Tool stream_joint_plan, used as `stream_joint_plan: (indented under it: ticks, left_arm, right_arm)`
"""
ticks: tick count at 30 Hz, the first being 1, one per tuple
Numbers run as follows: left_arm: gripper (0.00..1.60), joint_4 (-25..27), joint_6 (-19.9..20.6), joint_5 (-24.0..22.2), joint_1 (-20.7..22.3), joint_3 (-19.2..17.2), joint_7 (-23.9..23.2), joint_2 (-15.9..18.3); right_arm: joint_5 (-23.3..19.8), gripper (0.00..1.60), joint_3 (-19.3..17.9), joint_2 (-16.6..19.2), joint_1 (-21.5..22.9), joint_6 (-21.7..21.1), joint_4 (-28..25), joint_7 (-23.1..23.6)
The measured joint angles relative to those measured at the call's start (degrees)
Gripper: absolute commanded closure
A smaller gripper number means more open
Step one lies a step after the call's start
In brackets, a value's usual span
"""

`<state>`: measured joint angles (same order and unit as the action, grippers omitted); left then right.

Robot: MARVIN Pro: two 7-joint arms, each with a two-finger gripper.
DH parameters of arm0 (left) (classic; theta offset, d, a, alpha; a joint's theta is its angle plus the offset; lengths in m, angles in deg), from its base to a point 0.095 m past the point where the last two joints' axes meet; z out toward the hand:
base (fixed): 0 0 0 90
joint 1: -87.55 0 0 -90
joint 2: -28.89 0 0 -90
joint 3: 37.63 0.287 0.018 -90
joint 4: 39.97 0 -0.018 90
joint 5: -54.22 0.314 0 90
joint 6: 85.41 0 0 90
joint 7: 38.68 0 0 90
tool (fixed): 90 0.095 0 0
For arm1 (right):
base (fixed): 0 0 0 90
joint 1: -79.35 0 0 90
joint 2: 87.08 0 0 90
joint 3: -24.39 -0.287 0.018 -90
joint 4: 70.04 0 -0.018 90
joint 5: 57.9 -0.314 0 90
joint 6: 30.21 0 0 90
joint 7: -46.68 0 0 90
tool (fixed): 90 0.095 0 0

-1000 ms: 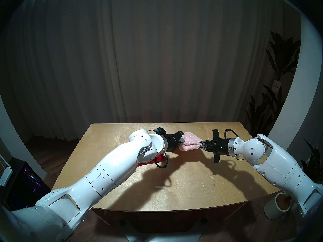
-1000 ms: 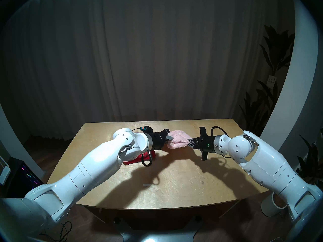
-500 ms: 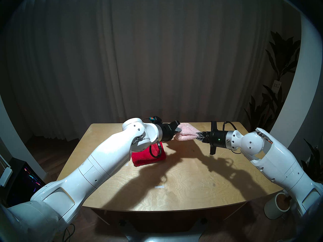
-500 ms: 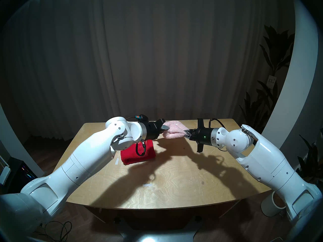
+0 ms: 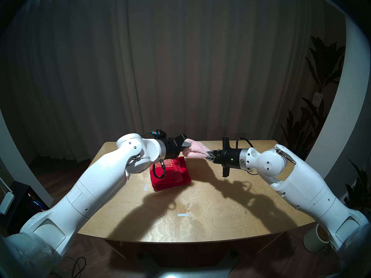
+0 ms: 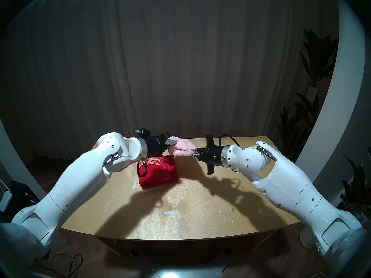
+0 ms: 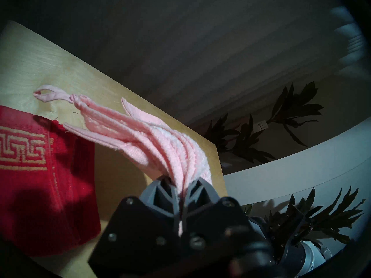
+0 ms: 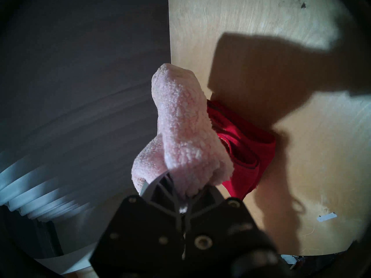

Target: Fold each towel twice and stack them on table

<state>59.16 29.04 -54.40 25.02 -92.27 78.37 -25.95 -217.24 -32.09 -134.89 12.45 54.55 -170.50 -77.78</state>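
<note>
Both the left gripper (image 5: 185,149) and right gripper (image 5: 209,153) are clamped on the folded pink towel (image 5: 195,150), held above the counter (image 5: 210,207). The folded red towel (image 5: 170,176) lies on the counter at the pink one's 7 o'clock.

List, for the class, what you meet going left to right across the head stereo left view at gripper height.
left gripper → pink towel → right gripper; red towel lies below, so it is left out.

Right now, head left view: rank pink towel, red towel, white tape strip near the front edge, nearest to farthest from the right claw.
1. pink towel: gripped in the right claw, held above the table.
2. red towel: folded on the table, lower left of the claw.
3. white tape strip: flat near the table's front edge, farthest.
</note>
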Motion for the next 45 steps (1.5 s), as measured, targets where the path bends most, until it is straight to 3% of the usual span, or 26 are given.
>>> stream_joint_plan:
  ticks: [10,20,29,40,45]
  left_arm:
    - [1.60,1.67,3.82,-1.28,-6.23,-5.13,-5.49,6.52]
    - [1.60,-3.40,5.81,-0.31,-12.09,-6.13,-14.26,11.06]
    - [1.60,-4.32,3.48,1.17,-16.56,-9.56,-24.70,13.45]
    - [1.60,-0.56,0.12,2.58,-20.00,-15.37,-35.02,16.21]
    - [1.60,-1.57,-2.91,5.14,-22.18,-16.48,-40.08,16.52]
  right_arm:
    - [2.05,1.60,4.49,-3.10,-0.57,4.81,-3.69,0.20]
    - [5.08,1.60,10.41,-7.09,-2.47,9.81,-2.52,2.08]
    - [8.08,1.60,11.38,-9.82,-1.26,12.74,-1.92,4.43]
    - [10.63,1.60,10.25,-10.46,1.77,13.50,-4.45,5.37]
    - [12.28,1.60,11.27,-12.06,3.66,13.59,-2.57,5.51]
